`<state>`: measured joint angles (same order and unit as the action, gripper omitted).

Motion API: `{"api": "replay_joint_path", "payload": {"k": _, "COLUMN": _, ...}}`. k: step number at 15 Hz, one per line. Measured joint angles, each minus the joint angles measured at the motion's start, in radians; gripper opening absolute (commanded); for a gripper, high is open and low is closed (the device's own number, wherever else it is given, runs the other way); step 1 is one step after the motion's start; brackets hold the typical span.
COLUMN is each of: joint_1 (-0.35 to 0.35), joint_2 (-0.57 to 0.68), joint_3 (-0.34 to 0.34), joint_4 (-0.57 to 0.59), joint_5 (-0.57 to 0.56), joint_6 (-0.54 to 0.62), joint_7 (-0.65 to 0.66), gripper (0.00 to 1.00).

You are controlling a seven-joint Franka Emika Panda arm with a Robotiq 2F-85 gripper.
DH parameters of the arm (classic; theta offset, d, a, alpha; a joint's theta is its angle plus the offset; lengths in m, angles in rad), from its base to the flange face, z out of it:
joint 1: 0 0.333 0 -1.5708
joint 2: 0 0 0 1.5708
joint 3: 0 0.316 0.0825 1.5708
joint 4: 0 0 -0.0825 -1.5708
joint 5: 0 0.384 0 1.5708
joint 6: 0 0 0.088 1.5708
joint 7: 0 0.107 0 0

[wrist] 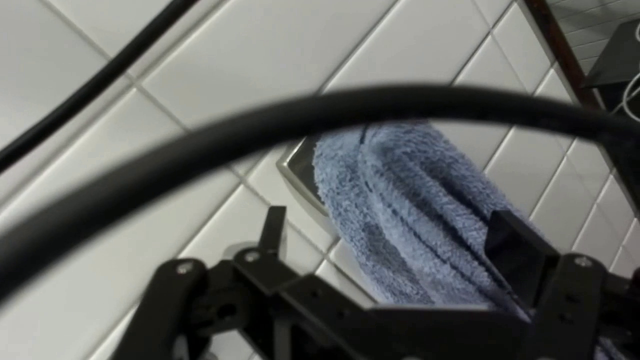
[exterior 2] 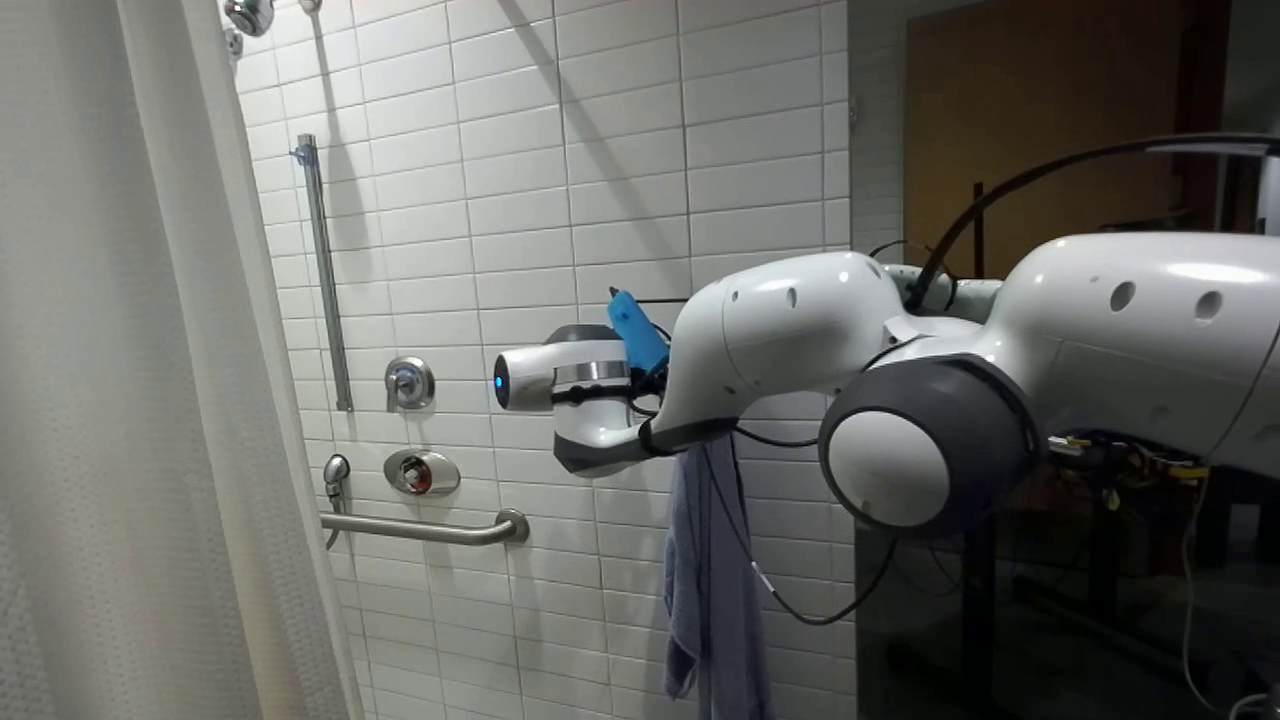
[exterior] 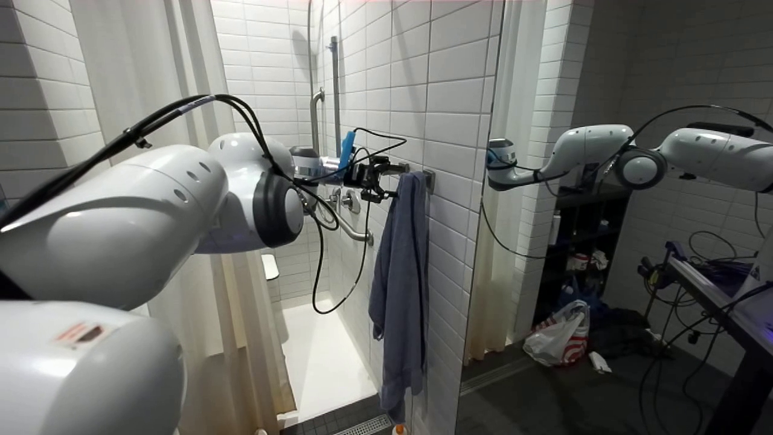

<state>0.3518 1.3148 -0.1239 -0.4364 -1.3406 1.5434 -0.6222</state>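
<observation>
A blue-grey towel hangs from a metal holder on the white tiled wall. The towel also hangs below the arm in an exterior view. My gripper is at the towel's upper end, beside the wall. In the wrist view my gripper is open, with its fingers wide apart. The towel passes between and behind the fingers. The right finger overlaps the towel in the picture; I cannot tell if it touches. The left finger stands before bare tile. In an exterior view the arm's wrist hides the gripper.
A black cable arcs across the wrist view, and a cable loop hangs below the wrist. A shower curtain, a grab bar and a shower valve are near. A mirror adjoins the tiled wall.
</observation>
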Motion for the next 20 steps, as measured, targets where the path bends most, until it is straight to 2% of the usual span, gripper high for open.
{"api": "replay_joint_path", "payload": {"k": 15, "joint_1": 0.002, "joint_2": 0.0, "joint_3": -0.002, "joint_4": 0.002, "joint_5": 0.004, "joint_6": 0.0, "joint_7": 0.001, "gripper": 1.0}}
{"api": "replay_joint_path", "payload": {"k": 20, "joint_1": -0.002, "joint_2": 0.003, "joint_3": -0.01, "joint_4": -0.002, "joint_5": 0.042, "joint_6": -0.003, "joint_7": 0.0, "gripper": 1.0}}
